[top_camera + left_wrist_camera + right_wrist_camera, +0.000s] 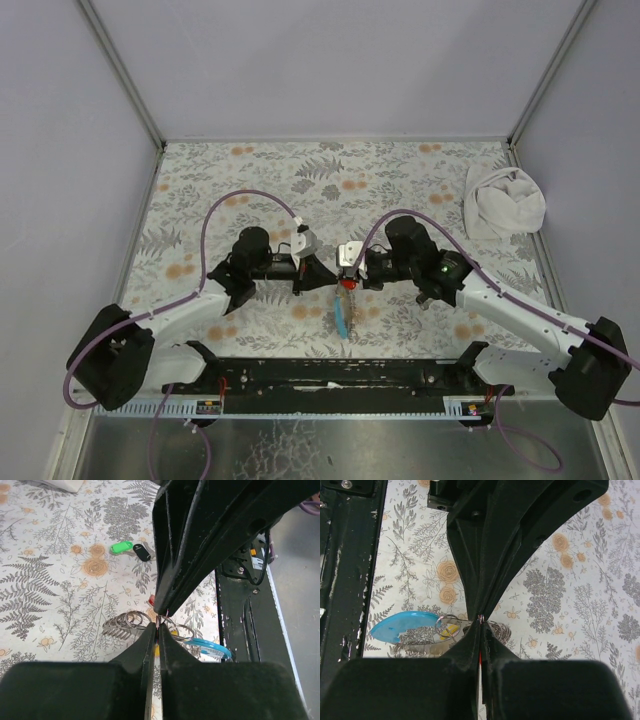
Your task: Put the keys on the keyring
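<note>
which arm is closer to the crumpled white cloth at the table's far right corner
Right. The right arm lies just to the near left of the white cloth; the left arm is beyond it, on the table's other half.

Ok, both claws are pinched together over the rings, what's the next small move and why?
Probably a slight sideways slide of the right claw to feed the red sliver between its fingers along the thin wire pinched where it meets the left claw. Both are shut tip to tip above the keyring; the green key and black key lie apart, unthreaded.
</note>
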Action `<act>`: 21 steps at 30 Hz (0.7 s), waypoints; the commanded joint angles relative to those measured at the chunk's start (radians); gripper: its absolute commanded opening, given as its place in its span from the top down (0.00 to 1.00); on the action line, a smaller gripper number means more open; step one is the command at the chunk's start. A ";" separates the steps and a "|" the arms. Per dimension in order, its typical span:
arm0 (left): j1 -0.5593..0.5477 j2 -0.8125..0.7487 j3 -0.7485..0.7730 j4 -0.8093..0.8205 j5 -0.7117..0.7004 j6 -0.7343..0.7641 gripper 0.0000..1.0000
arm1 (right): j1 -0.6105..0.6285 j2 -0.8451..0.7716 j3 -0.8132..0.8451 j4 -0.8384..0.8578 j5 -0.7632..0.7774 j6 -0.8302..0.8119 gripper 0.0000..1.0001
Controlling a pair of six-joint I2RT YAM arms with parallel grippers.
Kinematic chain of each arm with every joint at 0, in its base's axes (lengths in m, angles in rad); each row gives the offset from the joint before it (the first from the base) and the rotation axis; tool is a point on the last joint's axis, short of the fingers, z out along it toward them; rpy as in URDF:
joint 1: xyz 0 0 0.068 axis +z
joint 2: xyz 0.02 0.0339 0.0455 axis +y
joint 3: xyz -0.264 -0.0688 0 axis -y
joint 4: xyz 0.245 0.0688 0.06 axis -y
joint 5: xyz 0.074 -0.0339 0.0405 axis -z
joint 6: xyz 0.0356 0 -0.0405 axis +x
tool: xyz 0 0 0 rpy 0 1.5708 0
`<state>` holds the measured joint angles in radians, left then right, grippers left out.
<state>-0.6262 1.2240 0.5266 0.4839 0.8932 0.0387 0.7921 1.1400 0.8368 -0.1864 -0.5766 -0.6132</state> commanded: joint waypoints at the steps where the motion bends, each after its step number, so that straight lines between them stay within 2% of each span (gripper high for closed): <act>1: -0.006 -0.029 0.018 0.055 -0.084 -0.068 1.00 | 0.002 -0.058 0.015 0.011 0.038 0.000 1.00; 10: -0.006 -0.052 -0.005 0.044 -0.149 -0.117 1.00 | 0.002 -0.125 -0.045 0.001 0.110 0.030 1.00; 14: -0.006 -0.055 -0.007 0.056 -0.163 -0.141 1.00 | 0.002 -0.120 -0.054 0.005 0.096 0.040 1.00; 21: -0.012 -0.046 -0.040 0.188 -0.247 -0.289 1.00 | 0.002 -0.070 -0.079 0.069 0.045 0.065 1.00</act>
<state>-0.6437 1.1854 0.5148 0.5293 0.7429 -0.1539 0.7929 1.0595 0.7849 -0.1543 -0.5121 -0.5873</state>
